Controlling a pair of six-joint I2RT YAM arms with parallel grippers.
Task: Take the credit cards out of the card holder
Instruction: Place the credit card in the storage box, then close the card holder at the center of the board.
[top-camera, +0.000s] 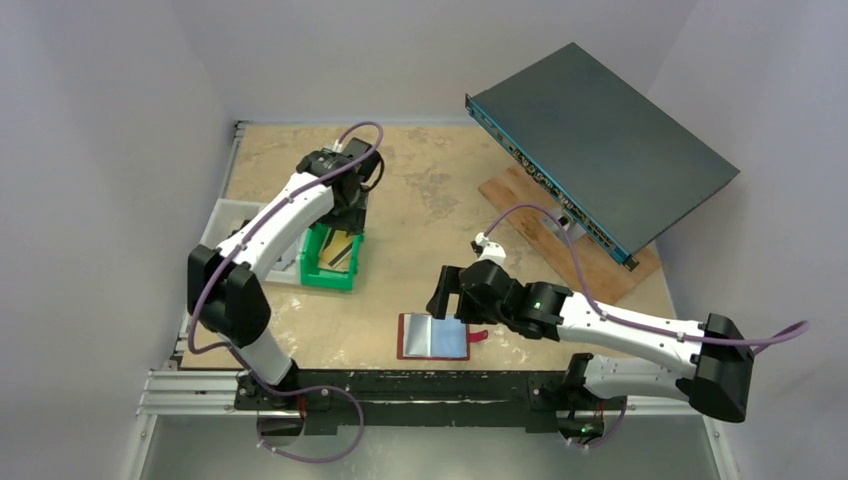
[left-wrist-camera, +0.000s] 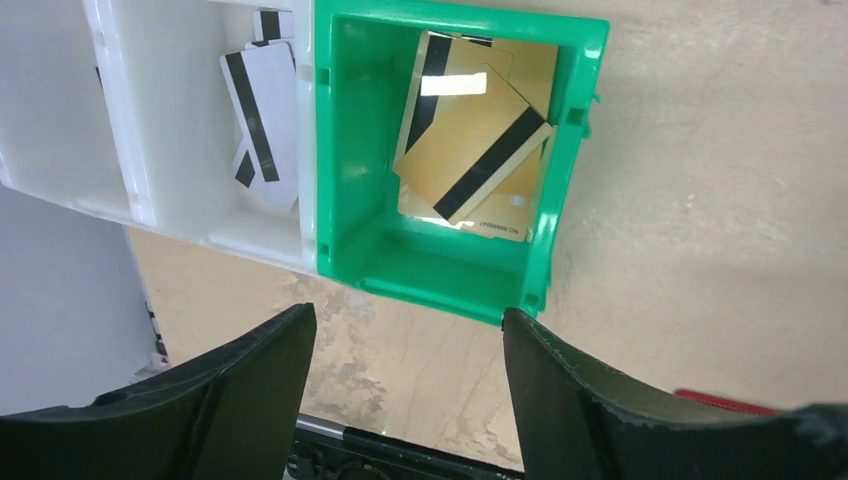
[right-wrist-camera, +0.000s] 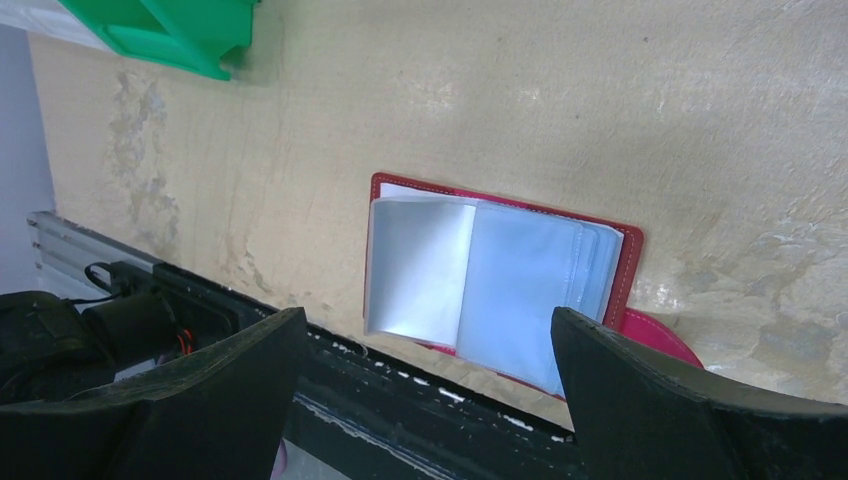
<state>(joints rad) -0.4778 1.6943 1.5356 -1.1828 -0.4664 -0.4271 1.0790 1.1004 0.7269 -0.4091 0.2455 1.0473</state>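
Credit cards in green bin; card holder (red) lies open.

bright even light; glare on card holder pockets; soft shadows.

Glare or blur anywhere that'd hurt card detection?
Left wrist: sharp, but there is a bright glare patch on the gold credit cards in the green bin. Right wrist: one open sleeve of the card holder is washed out white. Top external: even light, no glare, holder small.
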